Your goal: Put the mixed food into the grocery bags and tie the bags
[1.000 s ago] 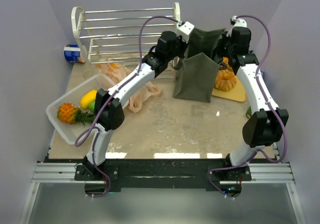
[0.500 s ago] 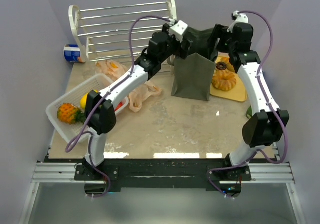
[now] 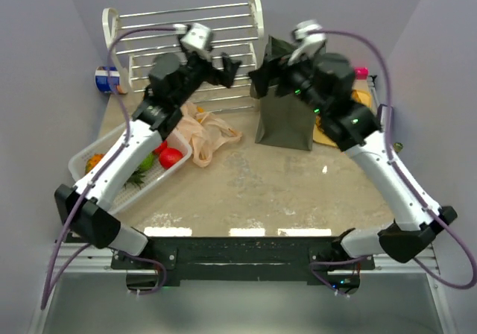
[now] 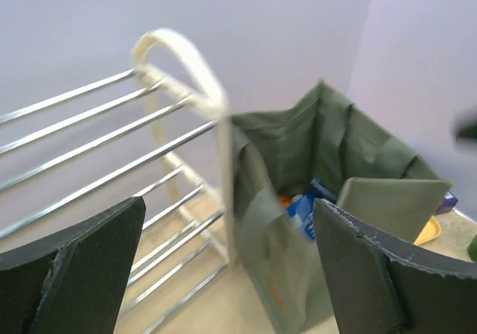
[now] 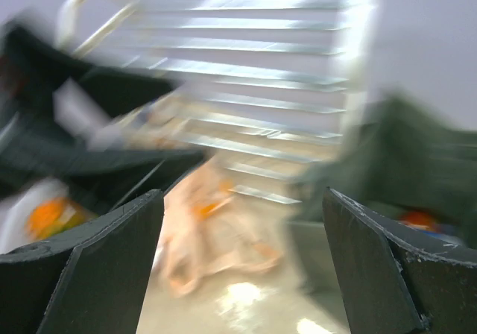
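Two bags stand on the desk point(image 3: 261, 188): the tote point(image 3: 287, 121) upright near the back, its mouth open, and the peach bag point(image 3: 205, 133) slumped flat just to its left. The left wrist view looks down into the tote and shows a blue packet point(image 4: 304, 206) inside, with something orange beside it, so part of the food is already packed. A red fruit point(image 3: 170, 157) and a green one point(image 3: 147, 162) lie in the basket point(image 3: 173, 170) at the left edge, not yet bagged. Both arms are raised high at the back of the desk, close together above the gap between the rack point(image 4: 226, 185) and the tote. The left fingers point(image 4: 89, 274) are spread wide with nothing between them. The right fingers point(image 5: 97, 274) are also apart and empty, though that view is badly blurred. The step in hand looks like moving on to the peach bag, having just let go of the tote's rim. Next, one arm most likely needs to drop to the peach bag and close on it, probably the right. Tying looks to come later.
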You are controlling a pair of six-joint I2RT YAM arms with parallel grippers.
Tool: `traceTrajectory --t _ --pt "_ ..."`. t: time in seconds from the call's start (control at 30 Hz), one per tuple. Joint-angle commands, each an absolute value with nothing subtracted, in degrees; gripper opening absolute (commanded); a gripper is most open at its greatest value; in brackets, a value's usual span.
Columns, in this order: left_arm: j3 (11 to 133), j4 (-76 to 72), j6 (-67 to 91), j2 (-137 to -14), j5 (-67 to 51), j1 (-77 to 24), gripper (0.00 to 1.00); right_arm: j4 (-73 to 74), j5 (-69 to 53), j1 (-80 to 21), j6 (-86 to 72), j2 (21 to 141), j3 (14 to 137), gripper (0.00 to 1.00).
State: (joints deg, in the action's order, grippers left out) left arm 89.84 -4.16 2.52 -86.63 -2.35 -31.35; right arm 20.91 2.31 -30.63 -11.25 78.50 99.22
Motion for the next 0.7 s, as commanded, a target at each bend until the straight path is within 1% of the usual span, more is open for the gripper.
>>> traceTrajectory --t 0.0,0.07,0.13,0.17,0.27,0.37,0.4,0.47,0.57,0.67 --pt "78.9 1.8 14.6 -78.5 -11.6 -15.7 1.00 18.1 6.6 -47.0 -8.5 83.8 92.5 0.89" --pt "72.9 3.9 11.9 -74.0 -7.7 -14.6 1.00 16.6 5.5 -52.3 -8.2 86.7 90.7 0.90" --pt "68.4 3.8 8.3 -69.6 -5.6 -14.0 1.00 15.6 2.8 -53.5 -10.0 91.1 88.6 0.89" --pt "63.6 1.5 7.4 -68.3 -4.0 -13.9 1.00 15.1 2.3 -53.5 -11.0 92.3 87.9 0.89" --pt "58.5 -1.3 6.7 -65.0 -1.6 -13.5 1.00 12.8 0.2 -53.5 -13.7 96.6 85.1 0.87" --pt "60.6 2.2 6.7 -65.6 -2.0 -13.5 1.00 12.0 0.2 -53.3 -14.3 101.6 84.8 0.81" --pt "60.6 2.4 6.9 -65.8 -2.4 -13.5 1.00 12.3 0.2 -52.9 -14.8 102.8 85.2 0.78" --pt "59.9 2.4 7.1 -66.2 -4.4 -13.5 1.00 11.5 0.2 -51.4 -15.6 105.6 85.3 0.75" --pt "59.5 2.1 6.8 -66.6 -6.4 -13.5 1.00 7.7 -3.0 -48.3 -17.8 107.9 83.7 0.71" --pt "59.5 2.2 6.5 -66.7 -7.4 -13.5 1.00 3.3 -8.6 -45.9 -17.2 109.8 82.7 0.67"
